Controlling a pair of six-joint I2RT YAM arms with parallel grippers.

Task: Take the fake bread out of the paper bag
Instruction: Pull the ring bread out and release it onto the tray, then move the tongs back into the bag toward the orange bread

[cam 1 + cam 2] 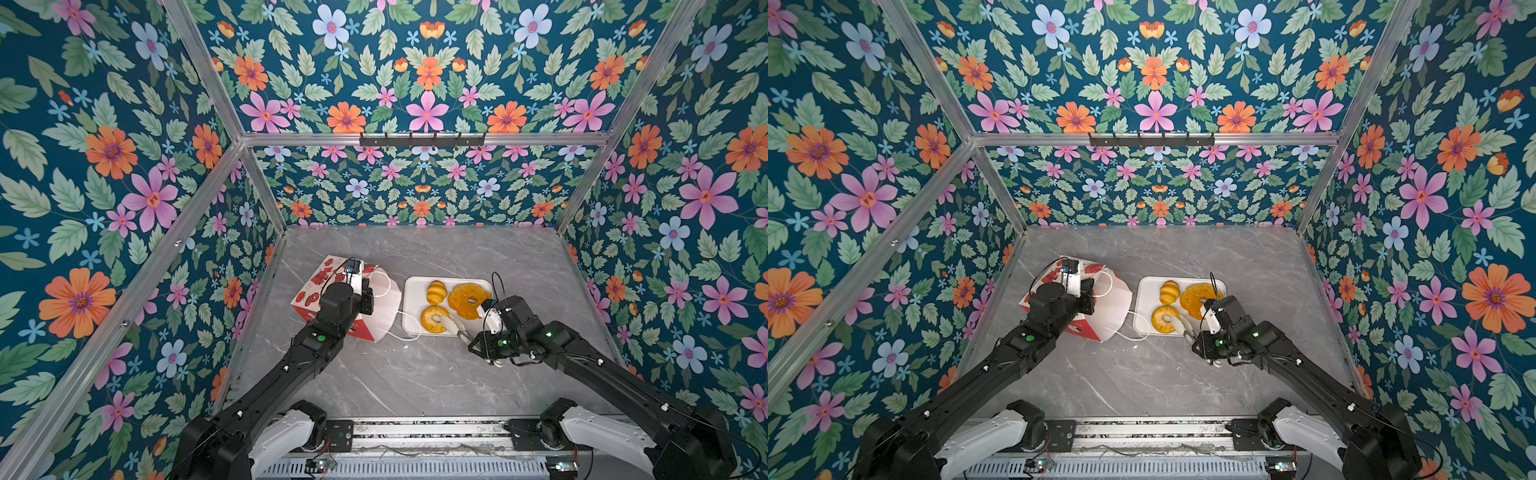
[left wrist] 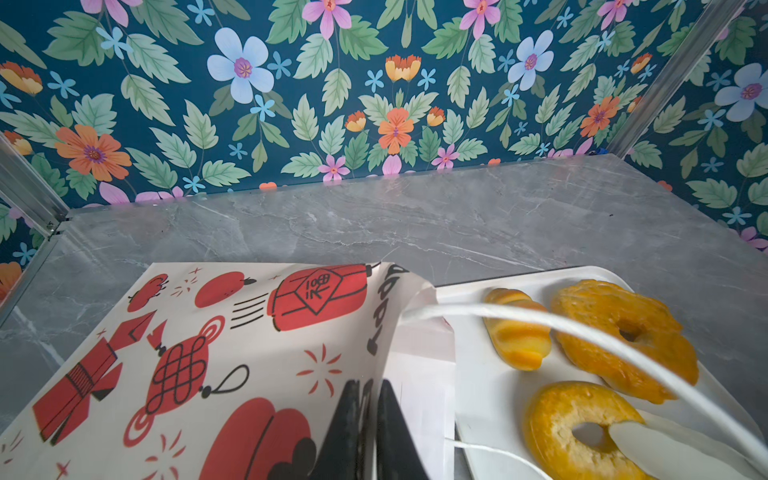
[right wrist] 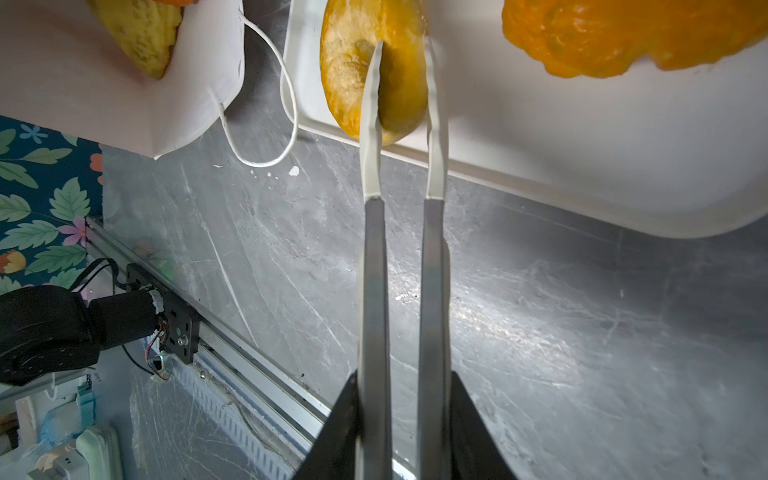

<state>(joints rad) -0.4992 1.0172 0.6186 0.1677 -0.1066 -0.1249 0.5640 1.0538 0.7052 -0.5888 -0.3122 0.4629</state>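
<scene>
**Golden haul: three out, at least one to go**

Set down on the white tray (image 1: 410,286) at the table's (image 1: 415,374) middle: croissant (image 1: 436,291), large ring cake (image 1: 459,297), small ring (image 1: 428,320) at the tray's front-left corner. Straddling that small ring with the right gripper's (image 3: 404,54) long tips, one in the hole, one outside; squeezing or slack, cannot tell. Clamped tight by the left gripper (image 2: 370,388): top wall of the paper bag (image 1: 316,286), lying sideways near the table's left edge. Left inside its mouth: a yellow piece (image 3: 139,37). Probably past halfway.
</scene>
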